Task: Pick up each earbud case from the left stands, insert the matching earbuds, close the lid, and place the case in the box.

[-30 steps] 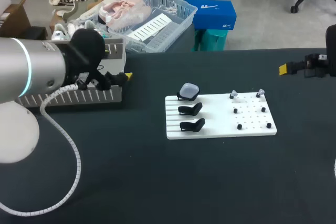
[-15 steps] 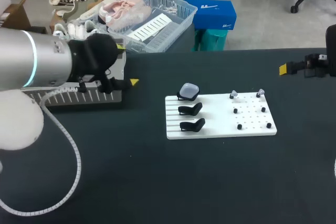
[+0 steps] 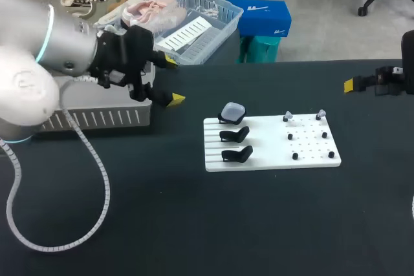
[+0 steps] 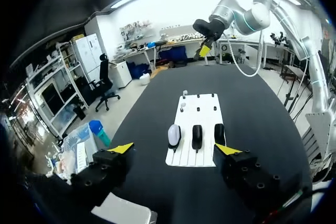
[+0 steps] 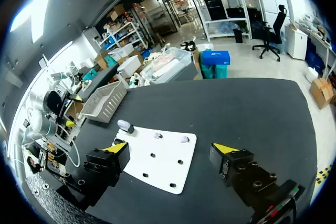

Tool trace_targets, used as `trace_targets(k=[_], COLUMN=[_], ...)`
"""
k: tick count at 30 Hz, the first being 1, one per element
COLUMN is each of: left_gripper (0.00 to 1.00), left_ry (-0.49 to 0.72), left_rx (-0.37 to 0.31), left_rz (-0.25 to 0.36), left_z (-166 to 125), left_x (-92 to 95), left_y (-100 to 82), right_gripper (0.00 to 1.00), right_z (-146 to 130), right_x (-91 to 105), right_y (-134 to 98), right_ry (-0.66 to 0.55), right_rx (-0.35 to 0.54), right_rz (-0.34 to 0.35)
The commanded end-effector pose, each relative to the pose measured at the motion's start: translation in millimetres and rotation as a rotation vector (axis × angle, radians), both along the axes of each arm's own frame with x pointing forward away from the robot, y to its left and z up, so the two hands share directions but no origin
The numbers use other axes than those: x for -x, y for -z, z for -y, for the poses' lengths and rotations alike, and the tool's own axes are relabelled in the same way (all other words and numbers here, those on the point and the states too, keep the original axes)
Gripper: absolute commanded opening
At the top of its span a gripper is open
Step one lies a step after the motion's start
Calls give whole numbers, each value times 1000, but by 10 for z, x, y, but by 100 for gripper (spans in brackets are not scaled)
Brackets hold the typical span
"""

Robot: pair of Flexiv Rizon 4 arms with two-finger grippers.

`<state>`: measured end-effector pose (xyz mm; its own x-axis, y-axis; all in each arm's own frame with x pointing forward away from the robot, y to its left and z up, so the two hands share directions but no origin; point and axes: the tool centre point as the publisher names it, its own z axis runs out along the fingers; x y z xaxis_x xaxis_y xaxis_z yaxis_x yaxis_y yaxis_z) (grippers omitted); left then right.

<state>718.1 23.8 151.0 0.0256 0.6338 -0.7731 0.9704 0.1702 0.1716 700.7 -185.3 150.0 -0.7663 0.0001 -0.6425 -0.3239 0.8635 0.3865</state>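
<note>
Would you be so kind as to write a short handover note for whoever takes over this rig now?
Left hand: open, empty, beside the grey box.
Right hand: open, empty, over the right side of the table.
White board: one pale earbud case on the rear stand; the two nearer stands are empty; two earbuds at its far edge.
Done: probably two cases, but the box's inside is hidden.
Left: pick that case, insert the earbuds, close the lid, box it.
</note>
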Motion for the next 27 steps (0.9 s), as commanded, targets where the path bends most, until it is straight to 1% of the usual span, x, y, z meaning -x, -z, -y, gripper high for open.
trace_targets(k=[1,8,12,16,17,20,21,27], left_gripper=[100,100,100,100,100,100,100,100], left_ry=[118,50,36,17,21,22,20,20], left_rx=[206,232,230,230,227,209,181,181], left_rz=[-53,-82,-76,-54,-61,-64,-88,-88], left_z=[66,197,289,371,383,413,426,426], left_x=[-65,9,78,144,154,171,164,164], left_y=[128,278,359,451,465,482,474,474], right_gripper=[100,100,100,100,100,100,100,100], right_z=[4,4,4,4,4,4,4,4], right_x=[2,2,2,2,2,2,2,2], right_y=[2,2,2,2,2,2,2,2], right_ry=[-1,-1,-1,-1,-1,-1,-1,-1], right_rx=[0,0,0,0,0,0,0,0], right_rz=[0,0,0,0,0,0,0,0])
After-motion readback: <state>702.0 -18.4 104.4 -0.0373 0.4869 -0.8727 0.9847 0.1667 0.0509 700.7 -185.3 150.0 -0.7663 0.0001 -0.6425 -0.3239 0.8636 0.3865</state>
